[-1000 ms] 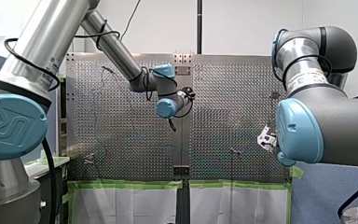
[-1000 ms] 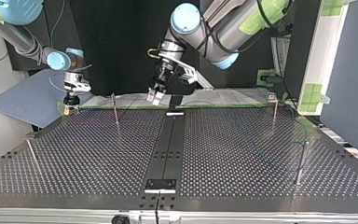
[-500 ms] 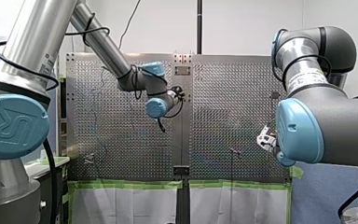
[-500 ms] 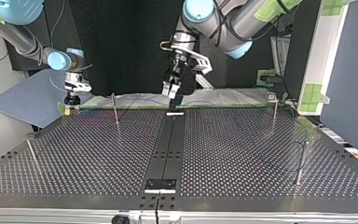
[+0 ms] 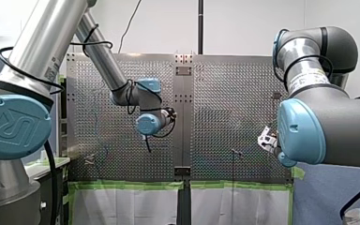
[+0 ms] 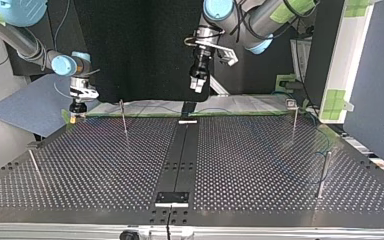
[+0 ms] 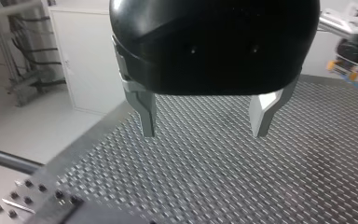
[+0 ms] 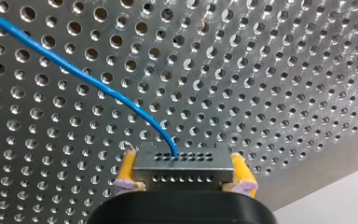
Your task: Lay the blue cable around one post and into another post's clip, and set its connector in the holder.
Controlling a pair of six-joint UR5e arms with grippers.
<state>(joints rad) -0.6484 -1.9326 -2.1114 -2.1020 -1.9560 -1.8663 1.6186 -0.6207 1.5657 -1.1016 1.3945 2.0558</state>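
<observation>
Swung up and right in the top view, the left gripper [image 6: 196, 88] is spread empty; the connector [image 8: 182, 169] is pinched by the right gripper [image 8: 184, 166], so routing is judged unfinished.

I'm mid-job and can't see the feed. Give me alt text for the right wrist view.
My right gripper is shut on a small grey connector, with its yellow pads against either end. A blue cable leaves the connector and curves away ahead of the gripper over the perforated table.
</observation>
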